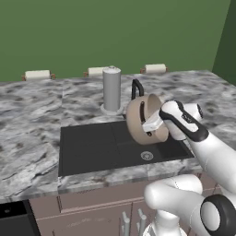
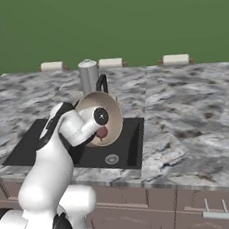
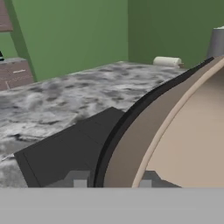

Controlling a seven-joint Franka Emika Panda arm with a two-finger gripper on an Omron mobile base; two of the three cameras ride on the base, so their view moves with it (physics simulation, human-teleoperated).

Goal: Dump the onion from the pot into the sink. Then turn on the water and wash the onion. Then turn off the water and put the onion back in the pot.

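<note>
The tan pot (image 1: 138, 120) hangs tipped on its side over the black sink (image 1: 87, 147), its mouth facing right in the left base view. My gripper (image 1: 150, 126) is shut on the pot's rim; in the hand view the two fingertips (image 3: 79, 180) straddle the rim and dark band of the pot (image 3: 144, 131). From the right base view, the pot's inside (image 2: 113, 117) faces the camera. The reddish-pink onion (image 2: 102, 133) shows at its lower lip, partly behind my hand, above the sink (image 2: 132, 139). No water runs from the black faucet (image 1: 137, 87).
A tall grey cylinder (image 1: 111, 90) stands on the counter just behind the sink, left of the faucet. Pale rolls (image 1: 155, 68) line the back wall. The round drain (image 1: 146, 156) sits at the sink's front right. Grey marbled counter (image 1: 27, 120) surrounds the basin.
</note>
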